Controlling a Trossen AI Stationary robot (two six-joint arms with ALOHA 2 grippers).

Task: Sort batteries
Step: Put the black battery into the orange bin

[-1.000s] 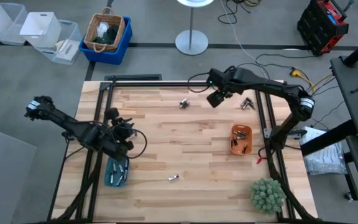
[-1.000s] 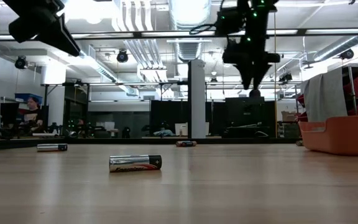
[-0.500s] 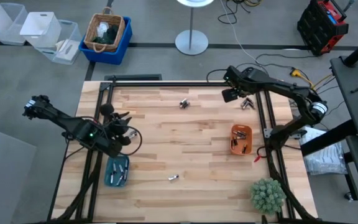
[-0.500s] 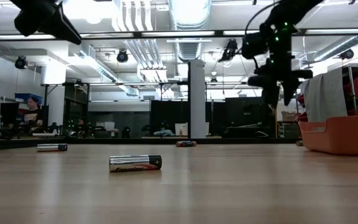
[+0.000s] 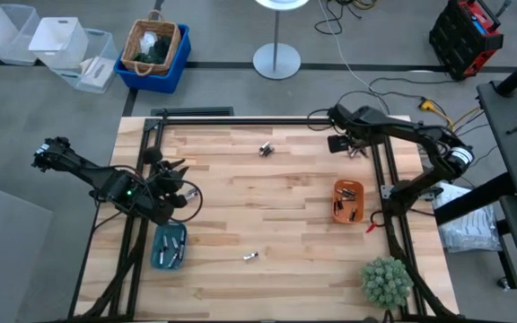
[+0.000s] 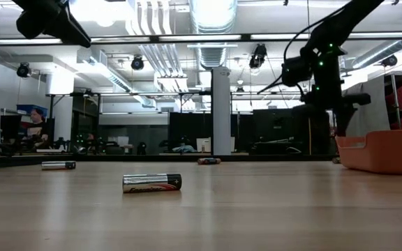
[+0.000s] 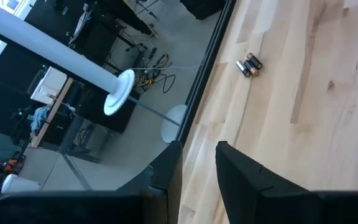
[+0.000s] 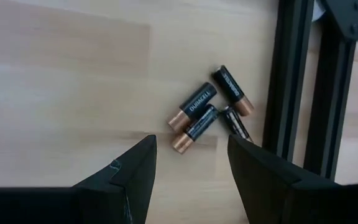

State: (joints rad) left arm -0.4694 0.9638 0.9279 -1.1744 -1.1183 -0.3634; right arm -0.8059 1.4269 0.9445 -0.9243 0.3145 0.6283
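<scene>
Nearest, a lone battery [image 6: 151,183] lies on the table [image 5: 276,193]. The left gripper [image 5: 176,179] hovers slightly parted, seemingly empty, over the table beyond the teal tray [image 5: 168,246]. Farthest, the right gripper [image 8: 188,165] hangs spread and empty over four clustered batteries [image 8: 211,111].

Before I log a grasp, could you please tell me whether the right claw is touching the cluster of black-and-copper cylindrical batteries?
Apart: the right wrist view shows bare wood between the open right claw and the battery cluster.
</scene>
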